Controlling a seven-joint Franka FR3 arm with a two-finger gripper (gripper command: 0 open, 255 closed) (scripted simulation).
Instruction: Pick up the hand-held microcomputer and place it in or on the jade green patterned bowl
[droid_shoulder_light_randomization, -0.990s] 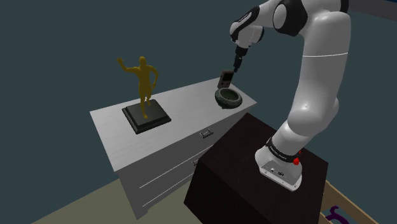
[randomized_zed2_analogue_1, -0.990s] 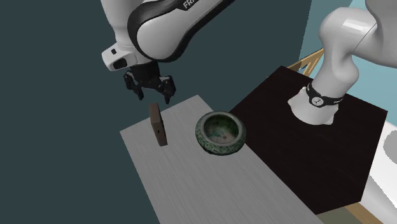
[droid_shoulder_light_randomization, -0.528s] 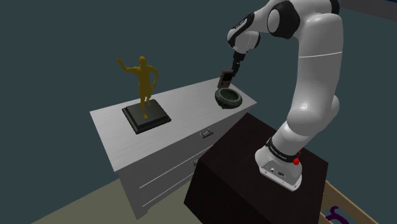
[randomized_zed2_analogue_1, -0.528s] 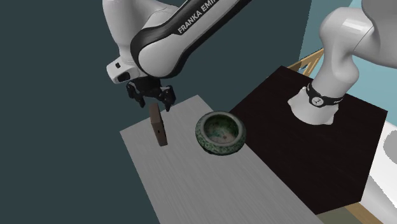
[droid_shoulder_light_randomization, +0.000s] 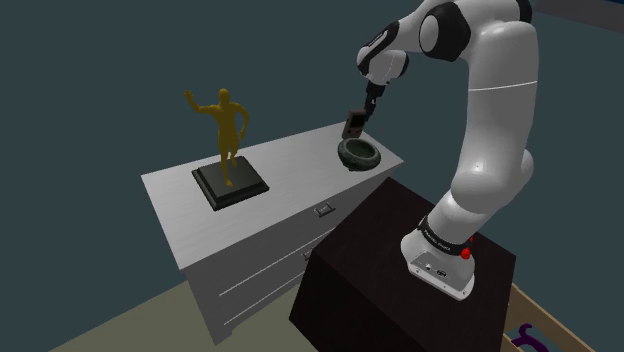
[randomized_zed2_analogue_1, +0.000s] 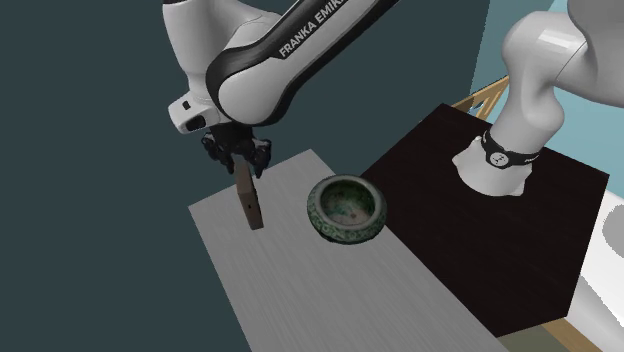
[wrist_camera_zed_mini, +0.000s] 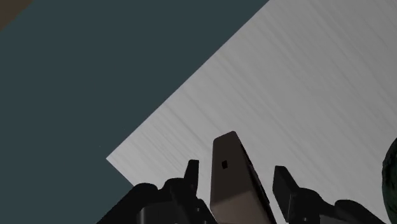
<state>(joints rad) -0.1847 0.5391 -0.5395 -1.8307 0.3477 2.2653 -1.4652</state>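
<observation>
Jaws are open, straddling the top of the hand-held microcomputer (wrist_camera_zed_mini: 230, 181) with a sliver of gap on each side, nothing gripped yet. It stands on end on the white surface (wrist_camera_zed_mini: 305, 95), so coming straight down lets me pinch its two flat faces. Green patterned bowl (randomized_zed2_analogue_1: 345, 236) sits just beside it, empty, so I judge a short lift-and-shift once closed; gold figurine (droid_shoulder_light_randomization: 228, 125) is well apart, no obstacle.

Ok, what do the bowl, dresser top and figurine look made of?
Bowl: probably glazed ceramic, given its smooth surface and mottled green pattern. Dresser top: pale grey with fine straight streaks, perhaps painted wood. Figurine: uniform dull gold, metal or plastic, unclear.
</observation>
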